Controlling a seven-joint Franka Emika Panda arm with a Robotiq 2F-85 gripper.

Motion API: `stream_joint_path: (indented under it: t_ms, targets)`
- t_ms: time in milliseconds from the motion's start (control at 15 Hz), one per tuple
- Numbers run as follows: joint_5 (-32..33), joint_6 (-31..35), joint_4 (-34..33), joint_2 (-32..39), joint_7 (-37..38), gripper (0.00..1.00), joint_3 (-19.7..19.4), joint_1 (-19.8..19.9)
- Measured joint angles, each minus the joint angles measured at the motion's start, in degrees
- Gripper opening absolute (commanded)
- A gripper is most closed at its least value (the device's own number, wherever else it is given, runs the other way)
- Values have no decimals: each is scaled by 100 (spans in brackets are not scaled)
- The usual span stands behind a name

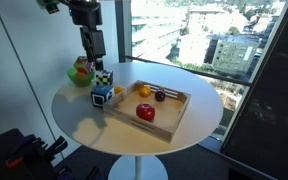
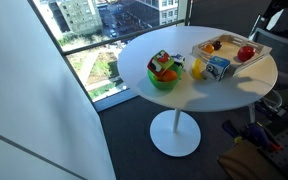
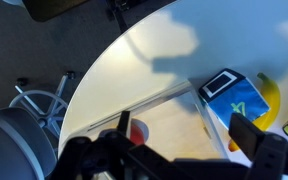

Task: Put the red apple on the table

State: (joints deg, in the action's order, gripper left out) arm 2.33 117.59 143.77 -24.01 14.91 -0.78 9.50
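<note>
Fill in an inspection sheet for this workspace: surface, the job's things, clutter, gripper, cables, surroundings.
Surface: round white table, smooth, no spills seen.
Job's things: red apple lies in the wooden tray, not yet on the tabletop.
Clutter: orange-yellow fruit and small dark fruit in the tray; blue-and-white cube beside it; green bowl holding colourful items.
Gripper: gripper open, empty, hanging above the tray side of the table.
Cables: black cable at the robot arm.
Surroundings: tall windows overlooking city buildings; dark equipment on the floor.
</note>
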Motion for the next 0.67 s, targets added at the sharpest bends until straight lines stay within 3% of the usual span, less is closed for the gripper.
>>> stream_joint_path:
  t_ms: [333, 667]
  targets:
    - [258, 416, 45, 288, 85, 100, -153, 188]
    - [292, 530, 45, 527, 660, 100, -202, 329]
